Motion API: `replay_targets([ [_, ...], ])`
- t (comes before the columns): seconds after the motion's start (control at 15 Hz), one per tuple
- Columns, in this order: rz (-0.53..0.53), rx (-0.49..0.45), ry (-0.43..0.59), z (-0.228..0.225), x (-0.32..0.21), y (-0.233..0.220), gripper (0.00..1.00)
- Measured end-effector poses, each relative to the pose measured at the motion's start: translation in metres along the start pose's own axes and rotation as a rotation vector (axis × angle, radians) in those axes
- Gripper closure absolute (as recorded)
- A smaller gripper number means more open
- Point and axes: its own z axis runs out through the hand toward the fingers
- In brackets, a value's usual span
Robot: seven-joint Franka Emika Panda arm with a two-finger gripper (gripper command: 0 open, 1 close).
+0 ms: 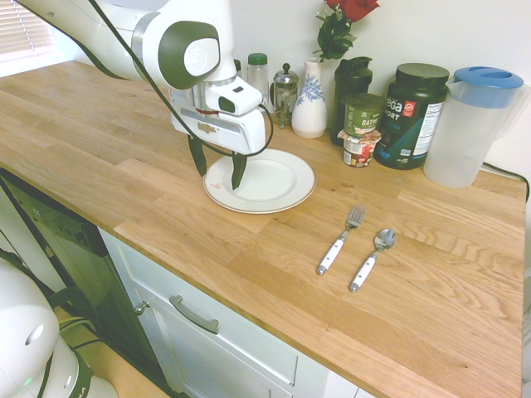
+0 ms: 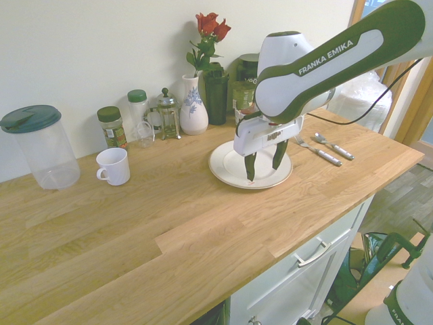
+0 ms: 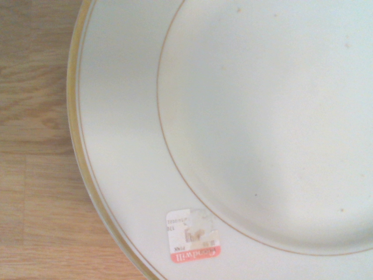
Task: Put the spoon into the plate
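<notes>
First exterior view: the white arm reaches in from the left, its gripper (image 1: 217,172) pointing straight down over the round white plate (image 1: 282,178), dark fingers spread apart and empty; the small metal spoon with a white handle (image 1: 372,259) lies on the wooden counter (image 1: 124,166), right of the plate, beside a white-handled fork (image 1: 340,240).

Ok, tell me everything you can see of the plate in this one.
The plate is round, white and glossy, ceramic by the look of it, with a wide rim and thin gold-toned lines at the edge and around the well. A small partly torn sticker with a red strip sits on the rim. It lies flat on the wooden counter, with nothing on it. The open gripper hangs over its rim, fingers pointing down; contact cannot be told. The spoon lies apart from it.
</notes>
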Motion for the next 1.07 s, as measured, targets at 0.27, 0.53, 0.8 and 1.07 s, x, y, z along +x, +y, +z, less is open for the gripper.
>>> replay_targets([
  [0.27,-0.022,0.001,-0.002,-0.011,0.005,0.000,0.00],
  [0.53,-0.120,0.009,-0.005,-0.077,0.061,0.051,0.00],
  [0.8,-0.132,0.007,0.006,-0.098,0.126,0.124,0.00],
  [1.07,-0.110,-0.019,-0.017,-0.081,0.173,0.182,0.00],
])
